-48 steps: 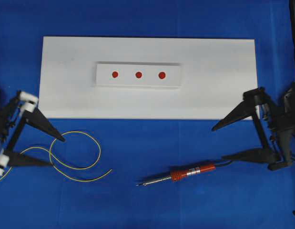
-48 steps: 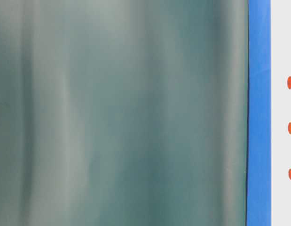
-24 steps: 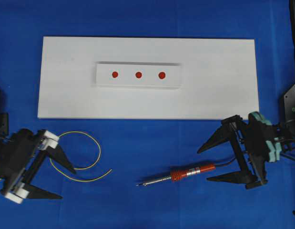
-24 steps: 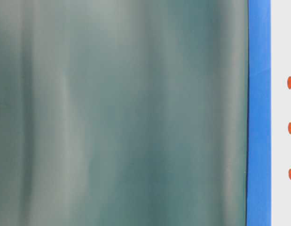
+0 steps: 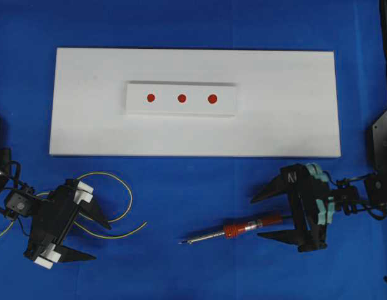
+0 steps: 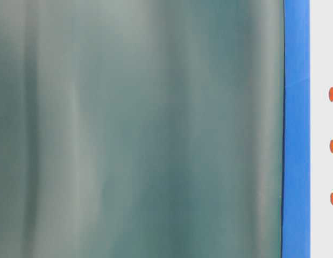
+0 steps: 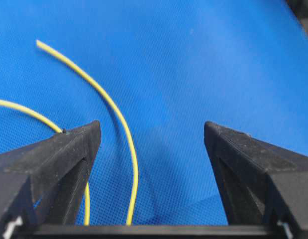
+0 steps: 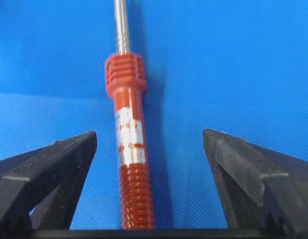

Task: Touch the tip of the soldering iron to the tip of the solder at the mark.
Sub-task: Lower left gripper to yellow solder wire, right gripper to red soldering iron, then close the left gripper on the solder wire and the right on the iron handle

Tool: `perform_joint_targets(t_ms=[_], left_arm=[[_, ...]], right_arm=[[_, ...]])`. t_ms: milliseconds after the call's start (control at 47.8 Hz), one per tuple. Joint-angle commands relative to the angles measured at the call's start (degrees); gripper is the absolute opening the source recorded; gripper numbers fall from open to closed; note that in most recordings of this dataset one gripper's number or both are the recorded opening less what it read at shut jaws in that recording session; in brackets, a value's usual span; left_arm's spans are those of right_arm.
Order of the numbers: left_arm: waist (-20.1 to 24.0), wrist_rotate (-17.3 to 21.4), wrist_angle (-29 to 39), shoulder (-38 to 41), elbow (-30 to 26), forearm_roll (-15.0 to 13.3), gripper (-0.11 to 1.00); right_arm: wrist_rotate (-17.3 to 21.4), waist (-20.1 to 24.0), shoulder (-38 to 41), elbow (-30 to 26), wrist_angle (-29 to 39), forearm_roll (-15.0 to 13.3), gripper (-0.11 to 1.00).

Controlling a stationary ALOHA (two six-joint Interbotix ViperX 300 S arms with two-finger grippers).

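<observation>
1. covering the whole table is a bright blue cloth (image 5: 199, 25) with a fine woven look. a flat white board (image 5: 287, 100) lies across the far half, and a smaller raised white strip (image 5: 180, 109) sits on its middle with three red dots (image 5: 181, 98) in a row. the table-level view is mostly a blurry grey-green surface, with just a slice of blue, white and the dots at its right edge.
2. the solder (image 5: 121, 187) is a really thin yellow-green wire, lying in loose curves on the cloth, near side, left. one free end pokes toward the middle of the table.
3. the soldering iron (image 5: 243, 226) lies on the cloth, near side, right of centre: ribbed red-orange body with a white label band, thin metal shaft, dark tip pointing left.
4. left gripper (image 5: 100, 239) is over the solder loops with its black wedge-shaped fingers spread wide. in the wrist view a strand of wire runs between the fingers, closer to one of them, with nothing pinched. can't tell if a finger brushes it.
5. right gripper (image 5: 257, 217) is at the iron's handle end, jaws wide apart, one finger on each side of the red body with cloth showing on both sides. not gripping it.
</observation>
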Motion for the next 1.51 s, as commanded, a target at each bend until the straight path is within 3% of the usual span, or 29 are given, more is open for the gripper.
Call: perform_joint_targets(t_ms=[0, 335, 460, 523, 586, 669, 753, 795, 983, 1171, 1359, 1485], left_arm=[[-0.09, 0.09, -0.7, 0.79, -0.7, -0.09, 0.76], [-0.18, 0.26, -0.53, 2.29, -0.97, -0.09, 0.59], [-0.09, 0.35, -0.18, 2.2, -0.97, -0.09, 0.57], [-0.09, 0.35, 0.26, 2.2, -0.88, -0.26, 0.52], [-0.09, 0.44, 1.05, 2.2, -0.88, -0.26, 0.43], [0.0, 0.44, 2.11, 2.2, -1.05, -0.35, 0.25], [0.09, 0.44, 2.29, 2.11, -1.32, -0.26, 0.08], [0.0, 0.44, 2.29, 2.02, -1.32, -0.35, 0.03], [0.35, -0.35, 2.9, 0.97, -2.02, -0.35, 0.02], [1.14, -2.64, 10.81, -4.39, -4.83, -0.44, 0.02], [2.11, -5.45, 25.75, -12.3, -9.76, -0.35, 0.02], [3.25, -6.24, 36.12, -16.96, -13.62, -0.35, 0.02]], right_arm=[[-0.09, 1.05, 0.97, -1.32, -0.79, 0.79, 0.85], [-0.53, 1.32, 4.92, -4.39, -0.97, 0.97, 0.84], [-1.67, 0.97, 5.36, -4.57, -1.85, 1.32, 0.75], [-2.55, 0.79, 5.45, -4.57, -2.29, 1.58, 0.65], [-3.16, 0.62, 5.36, -4.57, -2.29, 1.67, 0.45], [-3.6, 0.35, 5.36, -4.48, -2.29, 1.67, 0.22], [-3.69, 0.35, 5.36, -4.48, -2.29, 1.67, 0.07], [-3.78, 0.35, 5.36, -4.57, -2.29, 1.67, 0.06], [-3.78, 0.35, 4.39, -4.57, -1.76, 1.58, 0.06], [-5.1, 0.0, -2.11, -3.87, 2.37, 1.49, 0.06], [-8.79, -2.46, -12.57, -4.39, 15.82, 1.58, 0.06], [-10.9, -5.71, -20.65, -6.24, 28.83, 1.58, 0.06]])
